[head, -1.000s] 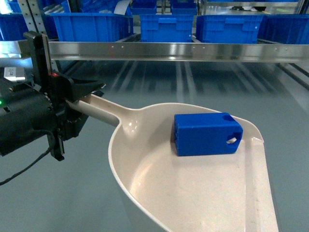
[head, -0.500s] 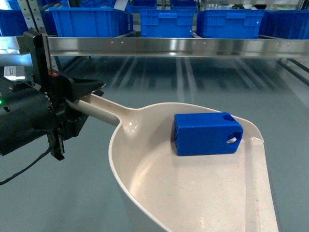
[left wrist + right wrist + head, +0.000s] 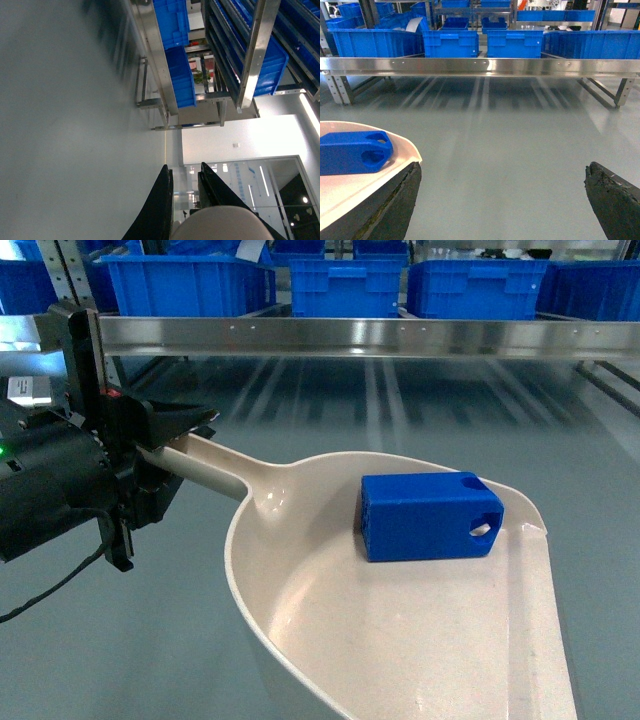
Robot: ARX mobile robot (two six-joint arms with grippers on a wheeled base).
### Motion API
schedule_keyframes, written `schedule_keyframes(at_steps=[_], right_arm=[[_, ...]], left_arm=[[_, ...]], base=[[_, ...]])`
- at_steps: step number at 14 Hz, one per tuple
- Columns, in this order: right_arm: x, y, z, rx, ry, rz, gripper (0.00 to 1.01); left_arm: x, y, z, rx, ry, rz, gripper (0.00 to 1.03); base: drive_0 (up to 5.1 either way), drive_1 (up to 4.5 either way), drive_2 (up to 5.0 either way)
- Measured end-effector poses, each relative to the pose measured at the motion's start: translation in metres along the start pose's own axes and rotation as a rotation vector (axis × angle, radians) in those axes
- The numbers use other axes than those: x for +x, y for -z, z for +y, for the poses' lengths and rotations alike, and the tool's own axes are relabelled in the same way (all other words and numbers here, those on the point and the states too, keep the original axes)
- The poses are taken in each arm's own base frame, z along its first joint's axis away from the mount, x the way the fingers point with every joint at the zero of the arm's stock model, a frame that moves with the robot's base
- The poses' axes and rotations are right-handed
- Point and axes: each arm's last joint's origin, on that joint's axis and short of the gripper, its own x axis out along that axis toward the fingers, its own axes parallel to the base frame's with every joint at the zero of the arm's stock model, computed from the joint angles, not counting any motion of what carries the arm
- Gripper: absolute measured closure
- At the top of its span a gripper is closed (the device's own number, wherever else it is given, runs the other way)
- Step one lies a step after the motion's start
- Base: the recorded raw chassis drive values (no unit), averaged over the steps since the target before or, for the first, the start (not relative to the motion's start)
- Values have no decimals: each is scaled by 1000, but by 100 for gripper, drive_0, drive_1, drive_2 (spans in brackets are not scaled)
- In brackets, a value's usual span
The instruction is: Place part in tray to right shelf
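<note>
left gripper [image 3: 165,445] clamps scoop tray [image 3: 400,640] by its handle, held level so nothing slides out | blue part [image 3: 430,517] lies inside near front lip | right gripper [image 3: 502,192] spread, empty | steel shelf [image 3: 370,337] well ahead

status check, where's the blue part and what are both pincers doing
Left pincer shut on scoop handle. Right pincer open, empty. Blue part lying in beige scoop. Steel shelf rail ahead, nothing between.
</note>
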Motion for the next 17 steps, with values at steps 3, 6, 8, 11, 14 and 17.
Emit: schedule_keyframes(at_steps=[3,6,8,11,14,17], right_arm=[[0,0,0,0,-1,-5,3],[0,0,0,0,0,-1,3],[0,0,0,0,0,0,3],[0,0,0,0,0,-4,3],[0,0,0,0,0,-2,3],[0,0,0,0,0,-1,3]], left_arm=[[0,-1,0,-1,0,-4,90],[0,0,0,2,0,-1,90],[0,-1,0,3,-2,-3,90],[0,-1,0,4,0,0,90],[0,0,0,10,0,1,90],[0,1,0,10,2,5,90]], base=[[272,4,-284],[374,70,-470],[324,145,-498],[304,192,-496],[190,269,-461],[23,451,-404]])
